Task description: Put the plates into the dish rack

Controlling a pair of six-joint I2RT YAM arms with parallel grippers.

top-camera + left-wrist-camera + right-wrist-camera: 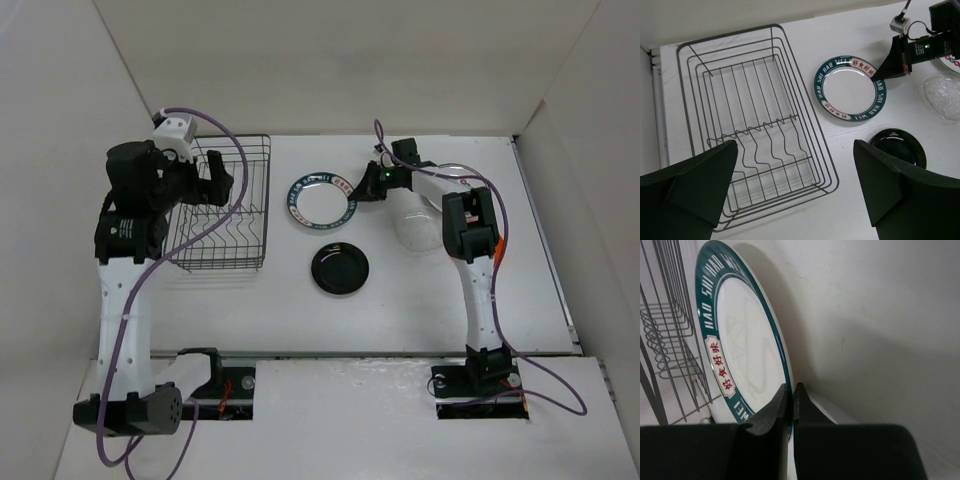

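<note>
the right gripper (791, 386) was pinched on the edge of the green-rimmed plate (742, 335); the left gripper (795, 150) hung wide open above the dish rack (740, 100).

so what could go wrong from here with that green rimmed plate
1. The right gripper pinches only the thin rim of the green-rimmed plate, so the plate may slip or swing when lifted.
2. The left gripper hangs open over the dish rack, in the plate's likely path, so they could collide.
</note>
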